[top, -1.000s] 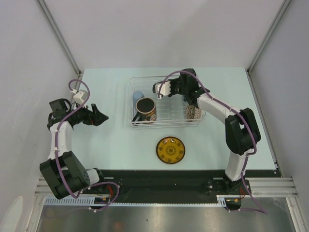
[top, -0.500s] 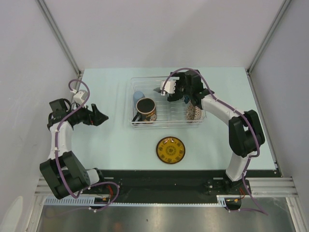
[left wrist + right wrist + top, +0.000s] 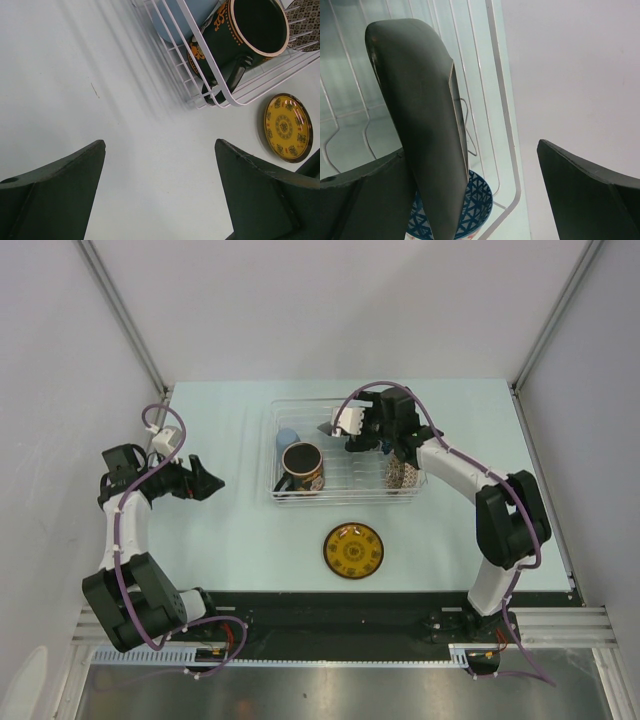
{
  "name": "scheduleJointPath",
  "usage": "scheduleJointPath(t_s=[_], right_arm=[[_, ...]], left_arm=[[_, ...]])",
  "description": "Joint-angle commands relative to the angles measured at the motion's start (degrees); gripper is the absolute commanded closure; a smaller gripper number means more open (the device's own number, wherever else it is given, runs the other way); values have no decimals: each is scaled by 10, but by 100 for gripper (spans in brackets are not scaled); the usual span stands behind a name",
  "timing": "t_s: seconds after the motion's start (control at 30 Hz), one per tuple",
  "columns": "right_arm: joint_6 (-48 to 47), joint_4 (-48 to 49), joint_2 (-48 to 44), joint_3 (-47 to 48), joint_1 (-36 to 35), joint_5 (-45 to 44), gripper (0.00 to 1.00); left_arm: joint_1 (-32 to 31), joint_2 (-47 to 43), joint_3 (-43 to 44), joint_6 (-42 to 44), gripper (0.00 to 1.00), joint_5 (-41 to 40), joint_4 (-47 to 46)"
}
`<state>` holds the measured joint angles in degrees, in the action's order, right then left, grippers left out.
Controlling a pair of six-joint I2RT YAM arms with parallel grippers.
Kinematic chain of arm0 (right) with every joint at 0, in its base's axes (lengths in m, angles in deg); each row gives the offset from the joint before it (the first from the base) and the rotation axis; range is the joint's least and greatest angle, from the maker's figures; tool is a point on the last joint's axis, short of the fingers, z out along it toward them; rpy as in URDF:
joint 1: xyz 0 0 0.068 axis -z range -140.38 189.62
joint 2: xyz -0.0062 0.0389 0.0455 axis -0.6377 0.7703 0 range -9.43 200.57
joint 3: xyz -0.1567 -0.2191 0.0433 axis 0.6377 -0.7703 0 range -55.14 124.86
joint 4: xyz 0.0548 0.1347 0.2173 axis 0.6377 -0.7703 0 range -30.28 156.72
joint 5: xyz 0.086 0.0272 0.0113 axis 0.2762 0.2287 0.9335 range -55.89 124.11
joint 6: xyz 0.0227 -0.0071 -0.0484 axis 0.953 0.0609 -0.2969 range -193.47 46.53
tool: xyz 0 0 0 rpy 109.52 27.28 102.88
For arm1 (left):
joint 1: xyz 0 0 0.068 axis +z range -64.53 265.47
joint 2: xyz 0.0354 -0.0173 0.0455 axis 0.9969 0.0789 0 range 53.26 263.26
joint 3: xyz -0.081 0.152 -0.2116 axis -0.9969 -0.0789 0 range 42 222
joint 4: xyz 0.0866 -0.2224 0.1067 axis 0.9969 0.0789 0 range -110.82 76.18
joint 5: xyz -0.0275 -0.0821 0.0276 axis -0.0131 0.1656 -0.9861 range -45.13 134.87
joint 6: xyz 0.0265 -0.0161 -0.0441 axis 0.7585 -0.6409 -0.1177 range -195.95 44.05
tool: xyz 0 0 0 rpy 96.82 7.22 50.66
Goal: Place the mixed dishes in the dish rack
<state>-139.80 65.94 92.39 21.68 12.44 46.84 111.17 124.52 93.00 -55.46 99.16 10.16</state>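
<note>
The pale green table point(image 3: 230, 530) carries a white wire dish rack point(image 3: 345, 499) toward its far side, long axis running left to right.

The right gripper point(image 3: 338, 427) reaches over the rack's far middle. Its jaws are spread wide and clamp nothing. Its wrist camera shows the black square plate point(image 3: 420, 125) standing on edge between them, tilted a little, close against one finger and clear of the other. A blue patterned bowl point(image 3: 472, 210) lies below it.

The left gripper point(image 3: 160, 145) hangs over bare table well left of the rack, its jaws gaping and empty.

At the rack's left end sits a dark floral mug point(image 3: 301, 466), mouth up, handle toward the near-left corner, with a pale blue cup point(image 3: 287, 438) just behind it. A brownish patterned bowl point(image 3: 400, 474) rests at the near-right end. The yellow round saucer point(image 3: 353, 550) lies flat on the table, in front of the rack.
</note>
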Motion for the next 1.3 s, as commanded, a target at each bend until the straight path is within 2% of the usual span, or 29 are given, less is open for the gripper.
scheduleJointPath(t_s=[0.0,0.13,0.33,0.83,0.97,1.27], right_arm=[[8,40,-29,6,-7,-24,0],[42,123,-8,6,-18,-69,0],[86,182,41,7,-44,-180,0],[128,213,53,7,-43,-226,0],[144,181,27,7,-53,-237,0],[224,-13,-52,0,-62,-235,0]], left_arm=[[2,-10,18,-4,4,21,-3],[2,-15,17,-3,4,20,0],[2,-10,22,2,4,18,3],[2,-8,21,10,4,14,10],[2,-6,22,8,4,21,10],[2,-19,37,17,4,34,31]])
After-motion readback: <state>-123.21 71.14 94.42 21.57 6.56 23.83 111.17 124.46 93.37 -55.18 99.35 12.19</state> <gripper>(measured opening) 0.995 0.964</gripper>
